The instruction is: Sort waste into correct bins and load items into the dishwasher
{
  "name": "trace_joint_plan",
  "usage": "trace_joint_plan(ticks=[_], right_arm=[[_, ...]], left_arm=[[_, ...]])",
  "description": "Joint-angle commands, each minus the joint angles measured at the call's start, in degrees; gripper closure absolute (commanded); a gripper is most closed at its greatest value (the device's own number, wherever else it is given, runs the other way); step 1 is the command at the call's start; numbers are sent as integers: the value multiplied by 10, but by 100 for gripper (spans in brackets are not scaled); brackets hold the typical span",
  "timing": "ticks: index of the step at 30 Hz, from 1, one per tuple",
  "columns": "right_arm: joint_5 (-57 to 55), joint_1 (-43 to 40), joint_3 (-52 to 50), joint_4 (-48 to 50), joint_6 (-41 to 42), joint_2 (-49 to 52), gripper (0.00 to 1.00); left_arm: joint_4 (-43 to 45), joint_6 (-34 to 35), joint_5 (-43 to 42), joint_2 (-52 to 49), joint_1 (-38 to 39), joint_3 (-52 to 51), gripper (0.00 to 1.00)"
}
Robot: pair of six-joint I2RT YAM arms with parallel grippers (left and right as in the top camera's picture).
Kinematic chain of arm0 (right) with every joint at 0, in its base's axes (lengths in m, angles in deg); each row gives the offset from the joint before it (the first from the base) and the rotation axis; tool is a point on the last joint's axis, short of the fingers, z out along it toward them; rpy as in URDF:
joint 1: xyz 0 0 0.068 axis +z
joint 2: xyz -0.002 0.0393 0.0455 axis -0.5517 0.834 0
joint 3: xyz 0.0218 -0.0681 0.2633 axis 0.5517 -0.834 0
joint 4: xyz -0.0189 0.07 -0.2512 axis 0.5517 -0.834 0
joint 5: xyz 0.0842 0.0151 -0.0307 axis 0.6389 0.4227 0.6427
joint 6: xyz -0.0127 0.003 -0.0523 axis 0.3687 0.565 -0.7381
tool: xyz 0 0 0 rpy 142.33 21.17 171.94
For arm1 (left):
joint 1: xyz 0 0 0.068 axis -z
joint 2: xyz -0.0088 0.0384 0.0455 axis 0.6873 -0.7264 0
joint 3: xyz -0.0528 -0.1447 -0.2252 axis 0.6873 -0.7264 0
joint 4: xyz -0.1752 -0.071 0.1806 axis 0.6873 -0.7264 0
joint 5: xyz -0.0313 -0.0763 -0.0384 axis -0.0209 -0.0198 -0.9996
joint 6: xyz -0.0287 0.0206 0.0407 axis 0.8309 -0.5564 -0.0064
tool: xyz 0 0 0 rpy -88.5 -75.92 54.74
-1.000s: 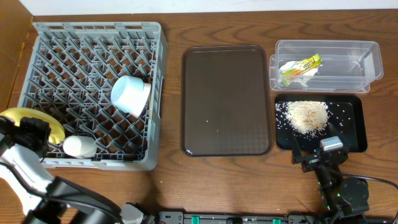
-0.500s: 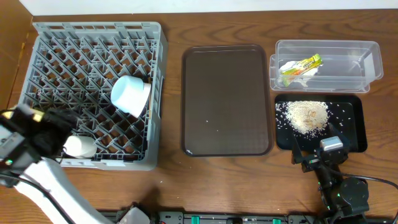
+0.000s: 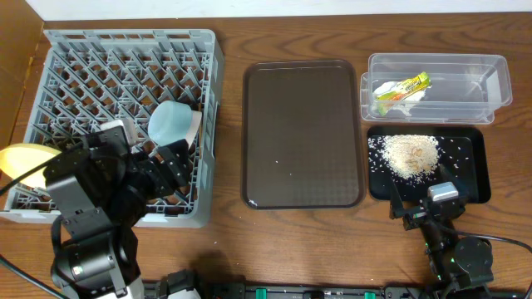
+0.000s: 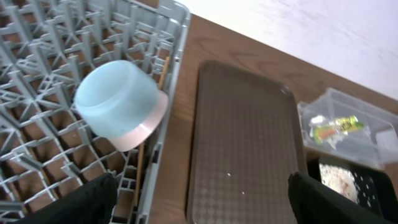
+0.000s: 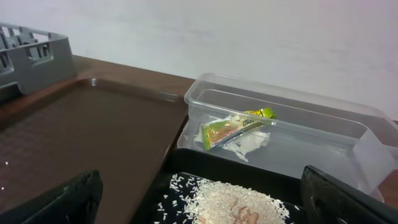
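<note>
While both are spread wide, the left end effector (image 4: pixel 202 202) hangs over the dish rack (image 3: pixel 83 58) holding the blue bowl (image 4: pixel 118 99), the right end effector (image 5: pixel 199 205) beside the black tray (image 3: pixel 470 187) of rice (image 3: pixel 409 154).

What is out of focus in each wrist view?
Left wrist view: the left fingers in the bottom corners are blurred, the light blue bowl sharp. Right wrist view: the right fingers blurred likewise, the wrapper fairly clear.
</note>
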Motion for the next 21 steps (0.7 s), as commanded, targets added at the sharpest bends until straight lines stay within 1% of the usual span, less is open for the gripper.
trace_joint_plan(ticks=[1,4,6,9,13,15,21], right_arm=[[2,-4,-1,-2,2,-1,1],[3,-4,-1,-2,2,-1,1],[3,-4,-1,-2,2,-1,1],[3,-4,-1,-2,2,-1,1],[3,-4,-1,-2,2,-1,1],[3,-4,-1,-2,2,-1,1],[3,-4,-1,-2,2,-1,1]], left_arm=[[-27,1,1,2,9,1,10],[-47,-2,19,5,22,1,10],[-35,-40,42,13,49,0,9],[25,-82,83,38,107,-11,9],[93,-86,155,74,169,-48,9],[125,-85,189,100,188,-81,9],[206,-85,214,200,196,-201,8]])
